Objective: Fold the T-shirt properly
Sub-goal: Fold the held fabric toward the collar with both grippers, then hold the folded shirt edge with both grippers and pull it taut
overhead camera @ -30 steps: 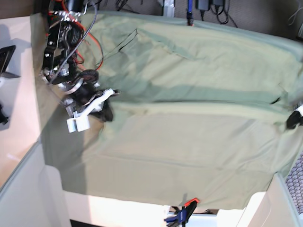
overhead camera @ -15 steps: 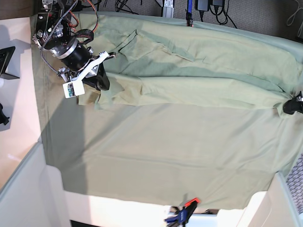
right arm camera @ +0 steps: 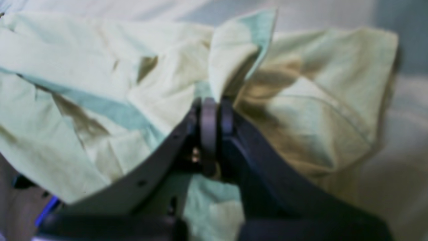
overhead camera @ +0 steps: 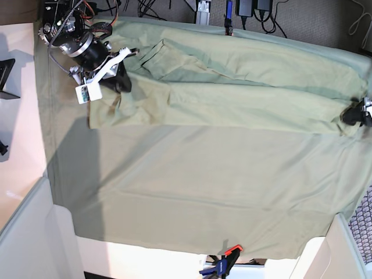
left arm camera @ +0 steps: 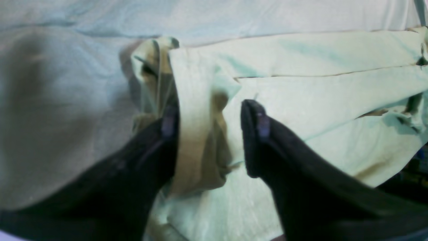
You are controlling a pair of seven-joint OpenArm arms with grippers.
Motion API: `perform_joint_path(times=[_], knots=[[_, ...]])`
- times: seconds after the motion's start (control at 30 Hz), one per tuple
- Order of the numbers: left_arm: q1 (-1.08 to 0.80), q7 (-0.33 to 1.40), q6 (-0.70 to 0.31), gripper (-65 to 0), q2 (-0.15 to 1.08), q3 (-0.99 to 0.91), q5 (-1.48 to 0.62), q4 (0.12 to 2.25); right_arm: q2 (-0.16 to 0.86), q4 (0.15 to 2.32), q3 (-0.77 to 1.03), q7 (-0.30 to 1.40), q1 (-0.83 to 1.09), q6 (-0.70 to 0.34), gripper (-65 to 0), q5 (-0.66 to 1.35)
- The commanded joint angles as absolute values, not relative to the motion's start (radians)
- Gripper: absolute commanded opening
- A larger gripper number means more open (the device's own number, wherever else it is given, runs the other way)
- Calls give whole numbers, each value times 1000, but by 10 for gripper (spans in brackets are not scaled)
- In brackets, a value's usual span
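Observation:
The pale green T-shirt (overhead camera: 232,99) lies folded lengthwise in a long band across the far half of the table. At the left end of the base view, my right gripper (overhead camera: 119,84) is shut on a bunched corner of the T-shirt (right arm camera: 240,50); the right wrist view shows its black fingertips (right arm camera: 210,110) pressed together on the cloth. Over at the right end, my left gripper (overhead camera: 354,114) sits at the shirt's other corner. Seen from the left wrist, this gripper (left arm camera: 209,117) is open, and a loose fold of the T-shirt (left arm camera: 197,100) lies between its spread fingers (left arm camera: 260,124).
A larger green tablecloth (overhead camera: 203,186) covers the table under the shirt. An orange clamp (overhead camera: 232,251) holds it at the near edge and a blue clamp (overhead camera: 228,23) at the far edge. Cables hang behind the right arm at the top left. A pale wall runs along the left.
My right gripper has carried its corner of the shirt toward the far left, flattening the fold into a band. My left gripper has opened, releasing its corner.

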State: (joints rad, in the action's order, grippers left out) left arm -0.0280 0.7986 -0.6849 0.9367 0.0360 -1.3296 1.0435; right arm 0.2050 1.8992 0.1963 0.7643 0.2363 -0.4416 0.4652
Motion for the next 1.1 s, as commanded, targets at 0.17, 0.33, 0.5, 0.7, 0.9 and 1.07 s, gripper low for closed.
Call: perform_joint_path(times=[0.17, 0.33, 0.5, 0.7, 0.9, 1.07], knots=[[-35, 786, -698, -342, 970, -17, -1346, 1054, 216, 1975, 214, 744, 295, -445, -650, 479], [-76, 782, -698, -260, 970, -90, -1346, 1054, 215, 1974, 229, 757, 297, -445, -650, 472], [-120, 766, -698, -252, 970, -155, -1341, 1054, 215, 1975, 243, 790, 297, -443, -345, 481], [-123, 760, -698, -252, 970, -279, -1320, 1053, 212, 2036, 319, 818, 306, -442, -334, 525], [-123, 759, -698, -252, 952, -315, -1316, 1046, 173, 2089, 380, 789, 313, -442, -512, 546], [-125, 759, -698, -252, 902, -315, -1301, 1029, 100, 2078, 377, 754, 313, -443, -650, 540]])
